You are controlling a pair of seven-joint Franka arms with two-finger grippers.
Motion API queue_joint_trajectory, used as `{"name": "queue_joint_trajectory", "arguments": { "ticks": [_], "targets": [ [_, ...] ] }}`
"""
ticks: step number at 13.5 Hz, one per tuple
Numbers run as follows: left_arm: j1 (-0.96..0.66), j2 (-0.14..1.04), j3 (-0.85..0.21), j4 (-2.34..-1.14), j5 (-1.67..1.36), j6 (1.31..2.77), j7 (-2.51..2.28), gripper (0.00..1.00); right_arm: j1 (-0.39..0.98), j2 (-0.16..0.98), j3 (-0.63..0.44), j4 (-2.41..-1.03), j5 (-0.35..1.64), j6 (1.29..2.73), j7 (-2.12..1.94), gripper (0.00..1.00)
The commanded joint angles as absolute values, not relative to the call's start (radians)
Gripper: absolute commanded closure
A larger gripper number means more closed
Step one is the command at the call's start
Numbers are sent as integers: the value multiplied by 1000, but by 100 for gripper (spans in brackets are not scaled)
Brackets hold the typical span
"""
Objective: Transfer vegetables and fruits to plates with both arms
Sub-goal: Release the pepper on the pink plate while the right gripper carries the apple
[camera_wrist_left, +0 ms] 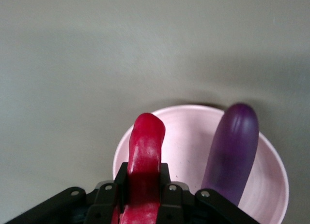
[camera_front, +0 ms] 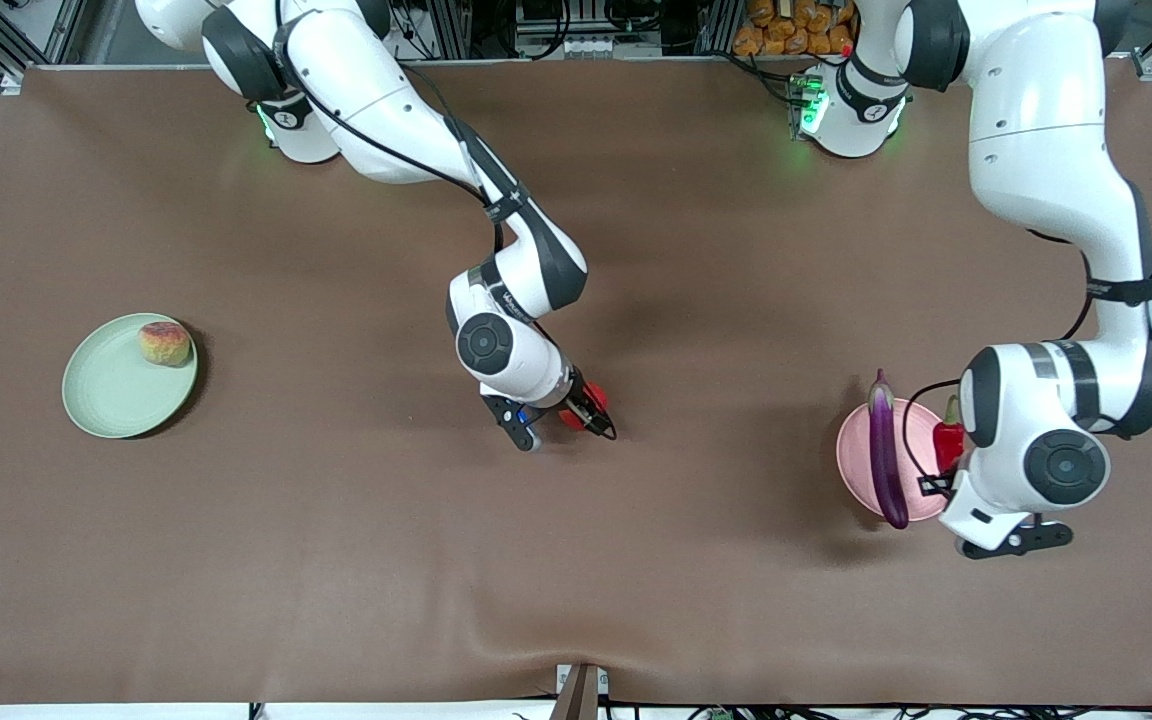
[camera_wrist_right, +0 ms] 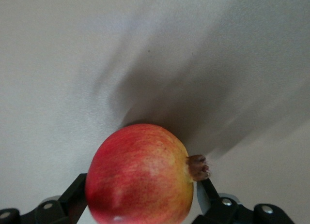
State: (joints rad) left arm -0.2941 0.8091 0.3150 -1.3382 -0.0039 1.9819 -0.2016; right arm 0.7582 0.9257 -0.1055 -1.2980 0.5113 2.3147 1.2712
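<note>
My left gripper point(camera_front: 941, 478) point(camera_wrist_left: 143, 185) is shut on the red chili pepper point(camera_front: 948, 440) point(camera_wrist_left: 145, 141) and holds it over the pink plate's point(camera_front: 856, 460) point(camera_wrist_left: 189, 137) edge toward the left arm's end. The purple eggplant point(camera_front: 884, 460) point(camera_wrist_left: 232, 151) lies across that plate. My right gripper point(camera_front: 561, 420) point(camera_wrist_right: 140, 200) is at the table's middle, its fingers open on both sides of the round red pomegranate point(camera_front: 591, 398) point(camera_wrist_right: 140, 175), low over the brown cloth. The peach point(camera_front: 164, 343) sits on the mint green plate point(camera_front: 111, 395) toward the right arm's end.
The brown cloth-covered table point(camera_front: 576, 580) stretches wide between the two plates. The left arm's forearm and wrist point(camera_front: 1066, 450) hang beside the pink plate. The table's edge nearest the front camera has a clamp point(camera_front: 581, 690) at its middle.
</note>
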Motion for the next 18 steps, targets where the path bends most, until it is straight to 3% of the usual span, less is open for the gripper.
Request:
{"name": "queue_joint_trajectory", "arguments": {
  "ticks": [1,3,4,5,6,7,11,15,18],
  "targets": [
    [-291,807,308,-1382,-12,1988,-141,100,749,931,-115,-1262,486,2292,1289,100],
    [-290,828,307,-1384,-11,1988,-132,99,717,896,-115,-1256,485,2164,1281,100],
    [-290,834,307,-1384,-12,1988,-132,79,695,876,-117,-1246,486,2090,1279,100],
    [-290,836,307,-1384,-11,1988,-132,37,677,856,-121,-1241,483,2007,1278,100],
    [-288,836,307,-1382,-8,1988,-130,9,660,841,-130,-1239,473,1912,1260,100],
    [-290,831,308,-1382,-9,1988,-129,0,623,800,-146,-1239,468,1813,1182,100],
    [-288,778,307,-1379,-15,1973,-126,0,508,666,-225,-1278,407,1455,867,100],
    [-296,655,296,-1381,-15,1838,-124,0,425,525,-316,-1507,251,1430,470,100],
    [-281,525,252,-1381,-20,1705,-124,0,344,515,-395,-1571,163,1459,208,100]
  ]
}}
